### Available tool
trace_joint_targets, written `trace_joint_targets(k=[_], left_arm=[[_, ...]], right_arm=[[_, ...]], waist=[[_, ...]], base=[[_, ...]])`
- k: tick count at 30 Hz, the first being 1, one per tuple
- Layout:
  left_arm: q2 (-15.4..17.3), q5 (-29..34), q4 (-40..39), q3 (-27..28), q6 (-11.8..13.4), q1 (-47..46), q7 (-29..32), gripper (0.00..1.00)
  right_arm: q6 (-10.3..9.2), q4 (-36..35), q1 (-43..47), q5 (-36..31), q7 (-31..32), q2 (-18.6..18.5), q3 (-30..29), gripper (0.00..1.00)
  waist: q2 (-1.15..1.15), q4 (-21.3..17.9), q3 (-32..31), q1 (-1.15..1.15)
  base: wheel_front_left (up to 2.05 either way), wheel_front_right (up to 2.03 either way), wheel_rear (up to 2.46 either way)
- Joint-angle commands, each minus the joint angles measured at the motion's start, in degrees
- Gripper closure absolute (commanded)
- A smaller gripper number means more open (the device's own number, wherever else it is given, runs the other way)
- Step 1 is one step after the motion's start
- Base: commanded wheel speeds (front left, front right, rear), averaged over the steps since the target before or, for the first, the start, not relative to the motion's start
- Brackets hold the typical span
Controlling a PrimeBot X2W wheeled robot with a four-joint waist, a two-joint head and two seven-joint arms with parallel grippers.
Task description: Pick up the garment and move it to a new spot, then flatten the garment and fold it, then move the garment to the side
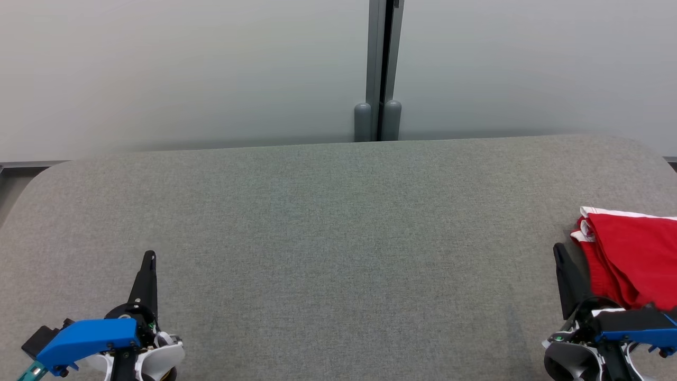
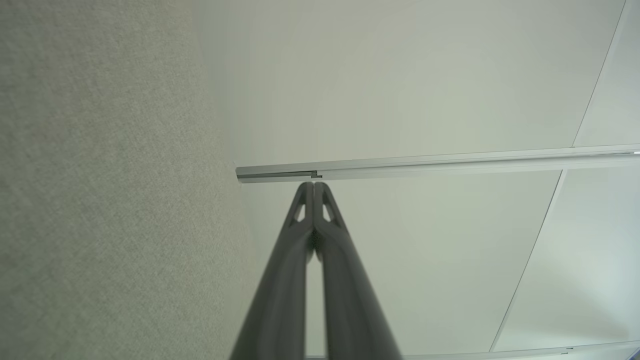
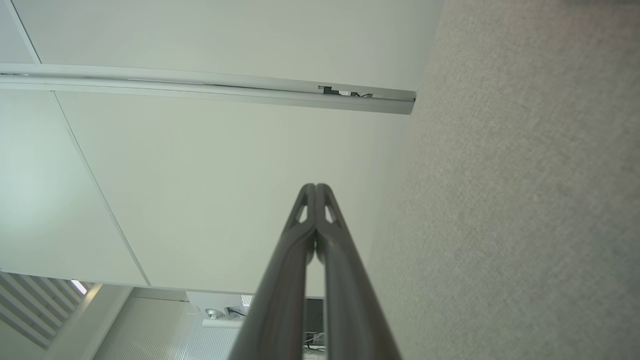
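Note:
The garment (image 1: 632,254) is red with white trim and lies folded at the right edge of the grey fabric table (image 1: 338,238), partly cut off by the head view's border. My right gripper (image 1: 558,248) stands just left of it, shut and empty, fingers pointing up the view; whether it touches the cloth I cannot tell. My left gripper (image 1: 150,257) rests at the lower left, far from the garment, shut with nothing in it. Each wrist view shows its own closed fingertips, left gripper (image 2: 313,184) and right gripper (image 3: 315,185), meeting against a pale wall.
A pale wall with a grey vertical post (image 1: 380,69) rises behind the table's far edge. The rounded table corners lie at far left and far right. A metal rail (image 2: 430,165) crosses the wall in the left wrist view.

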Motion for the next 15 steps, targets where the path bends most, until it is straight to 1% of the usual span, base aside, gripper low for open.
trace_joint_targets(k=[1, 10, 15], left_arm=[[0.0, -0.7, -0.4, 0.3, -0.5, -0.8, 0.3, 1.00], [0.0, -4.0, -0.9, 0.8, -0.9, -1.0, 1.2, 1.00], [0.0, -3.7, -0.8, 0.8, -0.8, -1.0, 1.2, 1.00]], right_arm=[[0.02, -0.6, 0.8, 0.9, 0.4, -0.4, -0.2, 1.00], [0.02, -1.3, 1.0, 4.4, 1.2, -0.5, -0.5, 1.00], [0.02, -1.3, 1.0, 4.1, 1.2, -0.4, -0.5, 1.00]], waist=[[-0.01, 0.0, 0.0, 0.00], [-0.01, 0.2, 0.1, 0.00], [-0.01, 0.2, 0.1, 0.00]], base=[[0.00, 0.00, 0.00], [0.00, 0.00, 0.00], [0.00, 0.00, 0.00]])
